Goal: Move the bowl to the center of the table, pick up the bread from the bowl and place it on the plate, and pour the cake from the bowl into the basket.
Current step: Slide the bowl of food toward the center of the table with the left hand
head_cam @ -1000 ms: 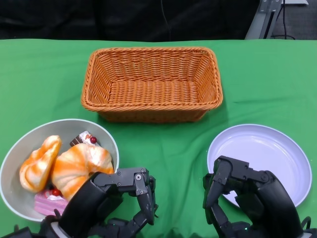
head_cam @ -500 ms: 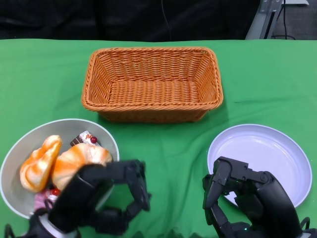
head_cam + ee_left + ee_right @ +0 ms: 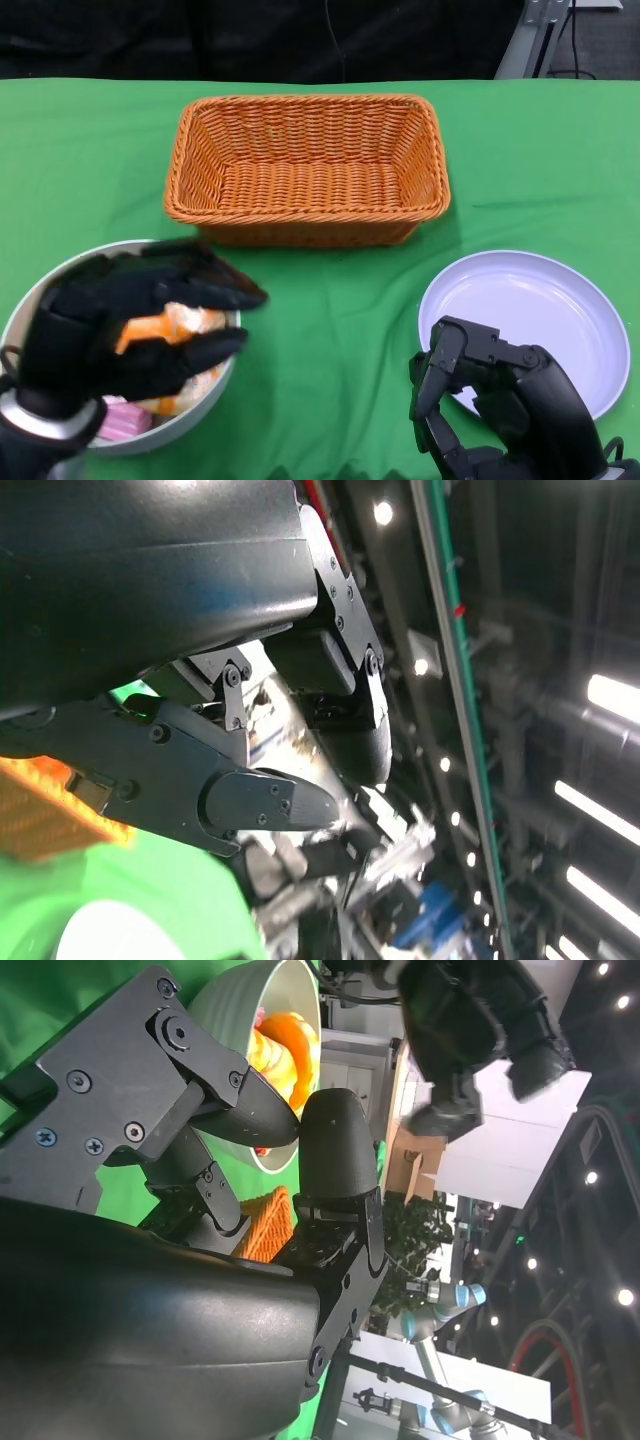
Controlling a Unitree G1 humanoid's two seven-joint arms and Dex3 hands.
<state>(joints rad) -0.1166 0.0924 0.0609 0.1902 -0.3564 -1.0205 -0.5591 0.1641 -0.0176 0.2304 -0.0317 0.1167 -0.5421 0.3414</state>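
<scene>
Bowl (image 3: 215,388), at 8 o'clock: rigid, probably light, smooth-rimmed; best taken at the rim. Bread (image 3: 175,325): likely light. Left hand (image 3: 125,330) is spread above it, empty. Right hand (image 3: 480,395) is curled, empty.

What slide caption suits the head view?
Left hand over the bowl of bread; basket and plate empty.

Bright even overhead light, soft shadows, blurred left hand (image 3: 120,325), glaring ceiling lamps

Basket (image 3: 306,168) rear centre; bowl (image 3: 30,300) front left w/ bread (image 3: 150,330); plate (image 3: 540,300) front right
</scene>
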